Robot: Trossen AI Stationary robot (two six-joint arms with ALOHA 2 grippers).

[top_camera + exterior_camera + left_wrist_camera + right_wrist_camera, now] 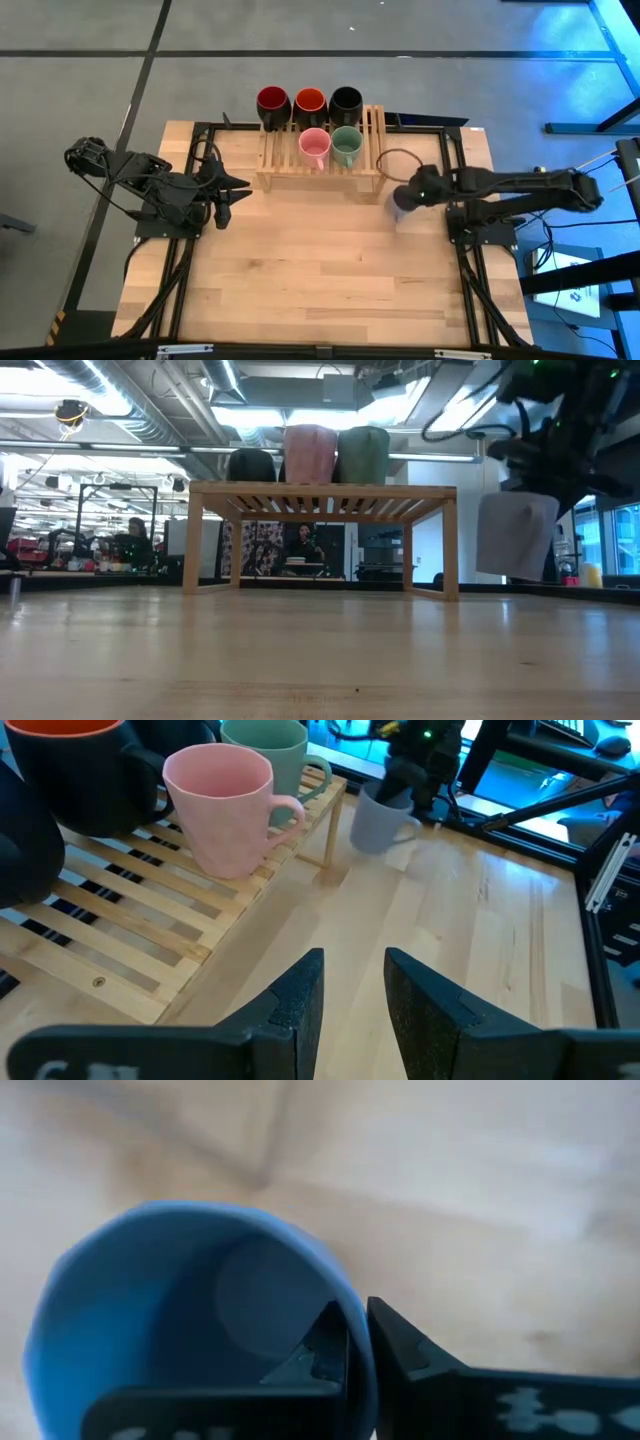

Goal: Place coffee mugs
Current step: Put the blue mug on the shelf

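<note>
High view: R pincer grips lavender mug rim, off table

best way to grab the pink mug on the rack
Grip the pink mug by its rim wall from above, one finger inside, on the free front side. It stands upright and open-topped, the green mug crowds it on the right, and its small handle looks hard to pinch.

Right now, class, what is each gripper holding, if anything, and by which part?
The right gripper holds the lavender-blue mug by its rim, one finger inside the wall and one outside, just right of the wooden rack. The left gripper holds nothing.
</note>
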